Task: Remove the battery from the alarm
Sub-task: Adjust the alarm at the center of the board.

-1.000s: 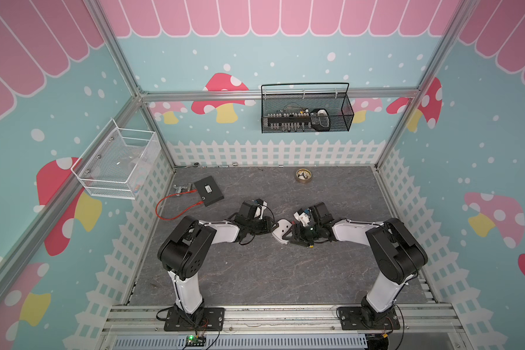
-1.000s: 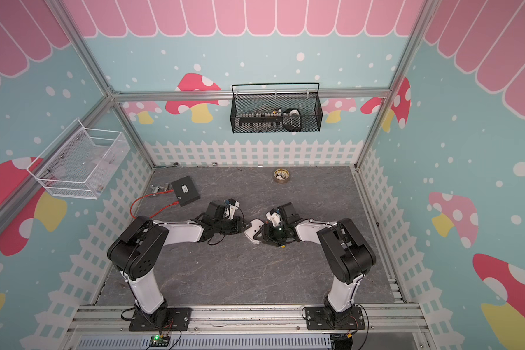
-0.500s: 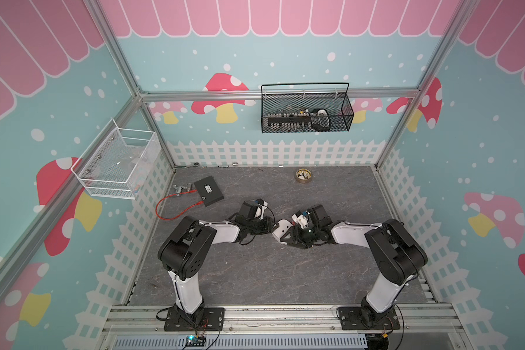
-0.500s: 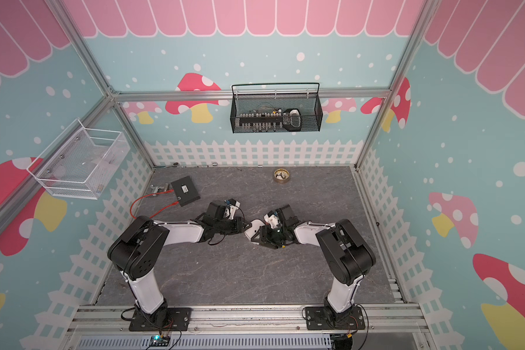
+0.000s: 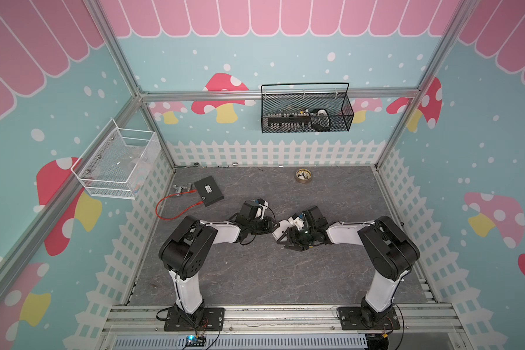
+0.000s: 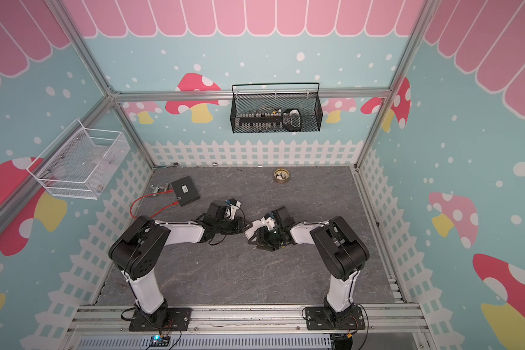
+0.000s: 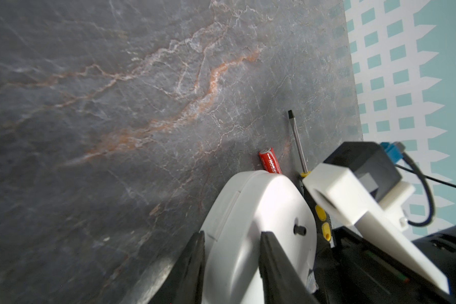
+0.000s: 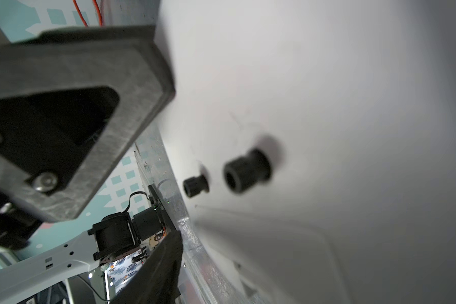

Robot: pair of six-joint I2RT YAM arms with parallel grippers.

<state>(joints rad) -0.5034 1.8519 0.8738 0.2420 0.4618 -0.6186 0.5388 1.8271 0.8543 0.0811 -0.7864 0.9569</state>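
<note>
Midway up the table [image 5: 255, 272], the left gripper [image 7: 232, 237] pinches the alarm [image 7: 258, 210] between part-closed jaws; the right gripper [image 5: 291, 238] crowds its back — hold unclear. Close beside lies the battery [image 7: 269, 163], seemingly already out, by the screwdriver [image 7: 298, 142] — next, release gently. One of each; one roll of tape near the far edge.
</note>
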